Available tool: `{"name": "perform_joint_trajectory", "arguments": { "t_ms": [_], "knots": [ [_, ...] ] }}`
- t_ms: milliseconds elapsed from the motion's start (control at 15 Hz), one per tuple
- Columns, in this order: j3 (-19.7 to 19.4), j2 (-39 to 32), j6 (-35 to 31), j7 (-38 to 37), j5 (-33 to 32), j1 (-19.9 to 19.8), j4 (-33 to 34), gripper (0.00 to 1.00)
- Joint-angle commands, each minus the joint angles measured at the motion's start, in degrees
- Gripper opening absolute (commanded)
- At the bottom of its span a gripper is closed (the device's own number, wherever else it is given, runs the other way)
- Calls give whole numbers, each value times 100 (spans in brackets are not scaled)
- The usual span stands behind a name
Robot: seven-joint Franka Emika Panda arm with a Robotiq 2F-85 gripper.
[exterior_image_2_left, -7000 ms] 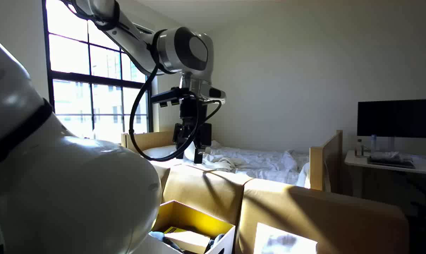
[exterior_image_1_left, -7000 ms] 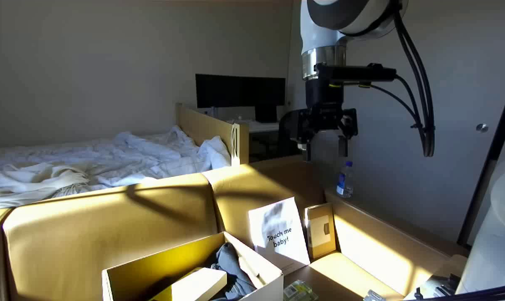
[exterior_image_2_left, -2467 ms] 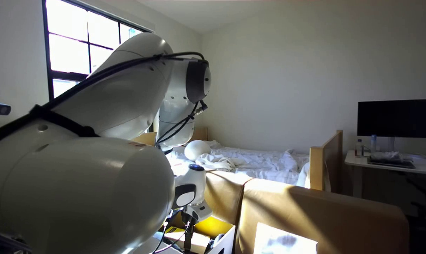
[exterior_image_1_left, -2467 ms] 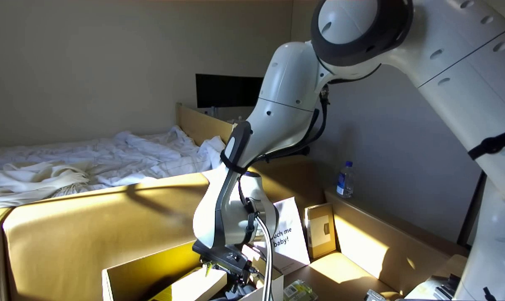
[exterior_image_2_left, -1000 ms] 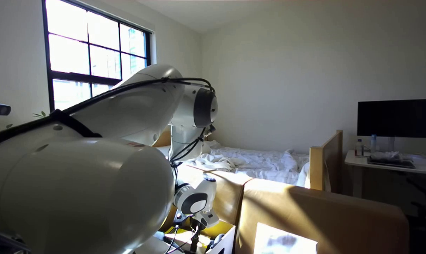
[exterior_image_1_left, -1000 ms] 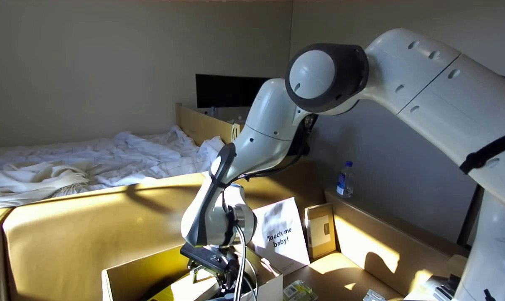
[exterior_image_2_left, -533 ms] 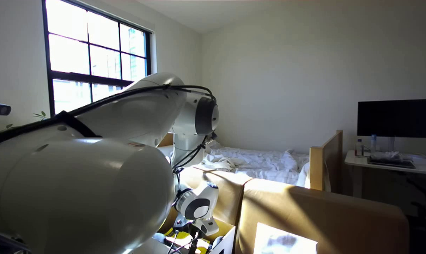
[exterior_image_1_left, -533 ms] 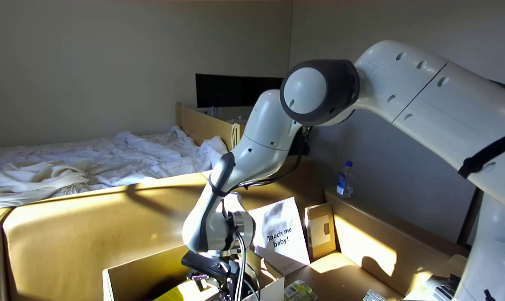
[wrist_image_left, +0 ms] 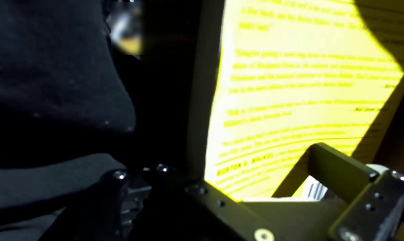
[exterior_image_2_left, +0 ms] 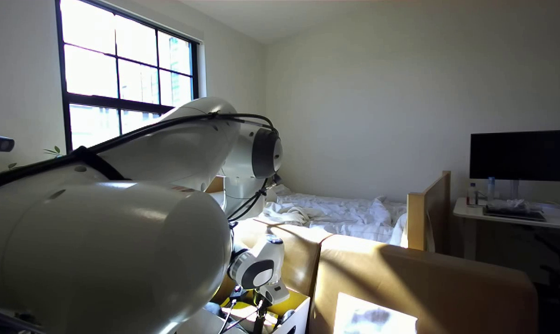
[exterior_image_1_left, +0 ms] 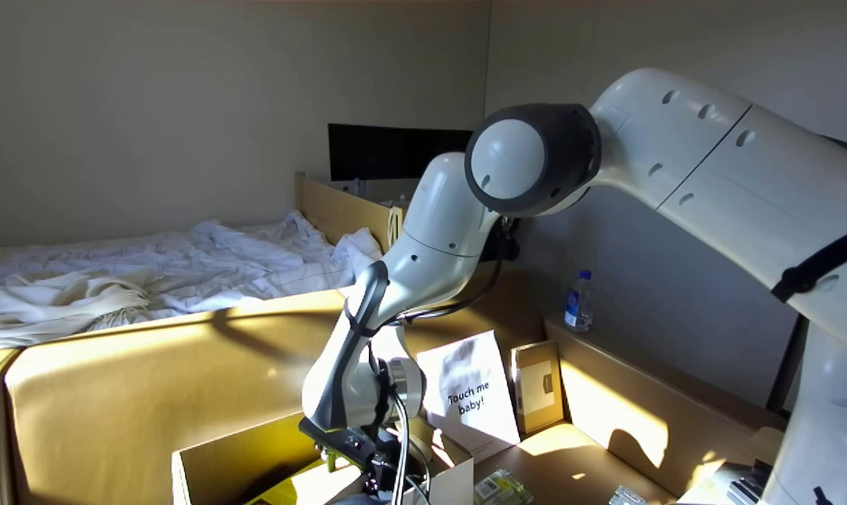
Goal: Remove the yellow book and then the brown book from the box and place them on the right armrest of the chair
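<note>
The yellow book (wrist_image_left: 299, 83) fills the right half of the wrist view, printed side up and partly sunlit. It lies in the box (exterior_image_1_left: 454, 484), seen in both exterior views. My gripper (wrist_image_left: 240, 159) is down in the box at the book's near end, jaws wide apart. One of its fingers (wrist_image_left: 337, 165) stands over the cover and shades it; the opposite one is lost in the dark past the book's left edge. Contact with the book cannot be made out. The brown book is hidden or out of view. The right armrest of the chair (exterior_image_1_left: 665, 379) runs along the right.
Dark cloth (wrist_image_left: 55, 73) lies beside the book. A white booklet (exterior_image_1_left: 465, 393) leans on the backrest, with a small carton (exterior_image_1_left: 538, 386) beside it. On the armrest stands a bottle (exterior_image_1_left: 579, 301). Clear plastic packs (exterior_image_1_left: 502, 487) lie on the seat.
Seven seconds ago the arm was raised near the armrest; it has since come down into the box. Over the last second the hand sank a little and shifted slightly left.
</note>
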State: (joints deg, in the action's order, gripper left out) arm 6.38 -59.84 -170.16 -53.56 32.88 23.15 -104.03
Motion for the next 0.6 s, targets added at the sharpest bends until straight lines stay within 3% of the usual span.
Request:
{"name": "perform_joint_trajectory", "arguments": {
  "t_ms": [0,267,533],
  "knots": [
    [-128,155,-637,-334,-12,65,-225,62],
    [-51,449,-1393,-312,66,16,-616,34],
    [81,863,-2052,-162,67,38,-1057,16]
  ]
}}
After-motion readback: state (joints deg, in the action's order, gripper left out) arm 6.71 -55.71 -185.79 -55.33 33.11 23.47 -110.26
